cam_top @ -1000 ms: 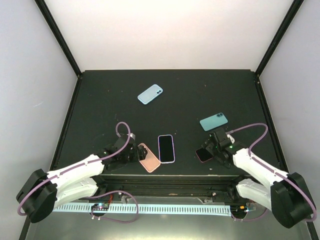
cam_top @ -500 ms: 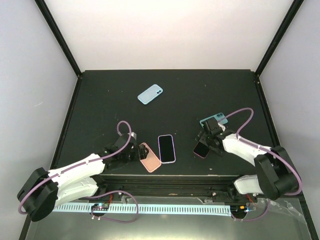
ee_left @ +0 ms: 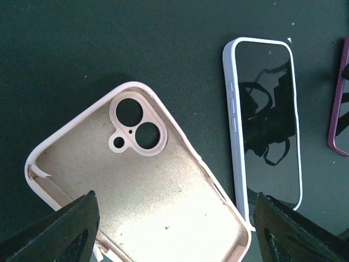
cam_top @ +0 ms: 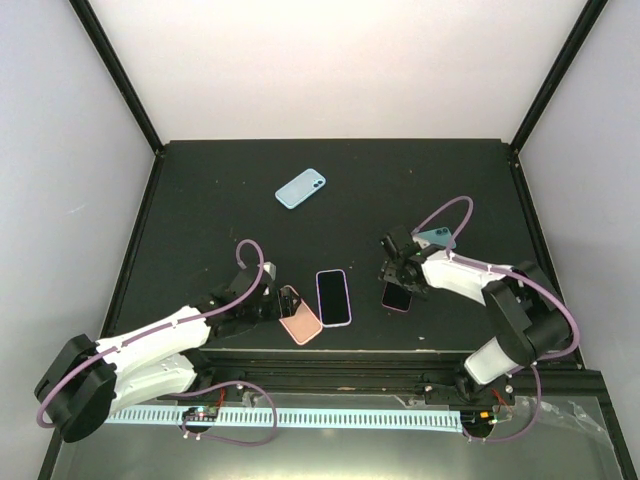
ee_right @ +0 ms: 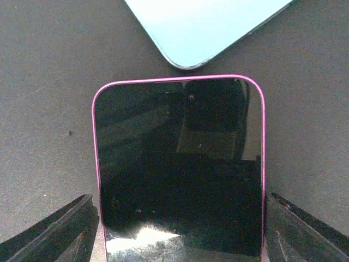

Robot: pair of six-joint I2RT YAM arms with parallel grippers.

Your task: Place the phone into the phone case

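A pink phone case (cam_top: 300, 318) lies open side up near the table's front edge. In the left wrist view the pink case (ee_left: 142, 191) shows its beige lining and camera holes. My left gripper (cam_top: 284, 301) (ee_left: 174, 229) has its jaws open above the case's near end. A dark-screened phone with a magenta rim (cam_top: 396, 296) (ee_right: 180, 164) sits between the jaws of my right gripper (cam_top: 397, 281) (ee_right: 180, 229), on the table, right of the case. A white-rimmed phone (cam_top: 333, 297) (ee_left: 267, 120) lies screen up between the two.
A teal phone (cam_top: 436, 237) (ee_right: 202, 27) lies face down just beyond the magenta phone. A light blue phone (cam_top: 300, 188) lies farther back at the middle. The magenta phone's edge shows at the right of the left wrist view (ee_left: 341, 109).
My right gripper has pushed the magenta-rimmed phone back and to the left, toward the white-rimmed phone. My left gripper and the pink case have stayed in place.
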